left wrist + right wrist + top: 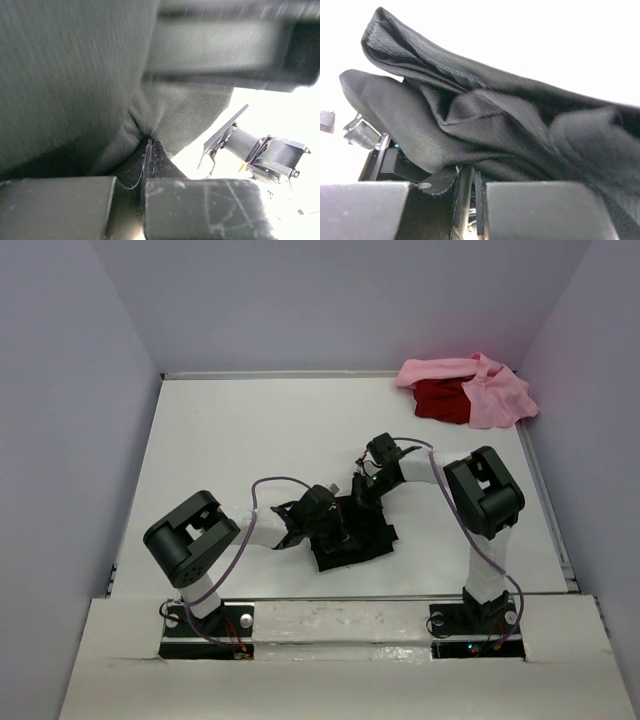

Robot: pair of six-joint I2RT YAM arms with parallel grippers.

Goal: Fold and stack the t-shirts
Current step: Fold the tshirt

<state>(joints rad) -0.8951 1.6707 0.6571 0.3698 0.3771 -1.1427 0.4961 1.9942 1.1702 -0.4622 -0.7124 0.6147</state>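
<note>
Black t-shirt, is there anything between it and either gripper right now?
Nothing visible stands between them. The left gripper and the right gripper are each shut on a fold of the black t-shirt at mid-table. The pink t-shirt and red t-shirt lie together in the far right corner.

The left side and far middle of the counter give room to pass. At the front middle the black shirt, the left arm and the right arm stand in the way. The pink shirt and red shirt fill the far right corner.
</note>
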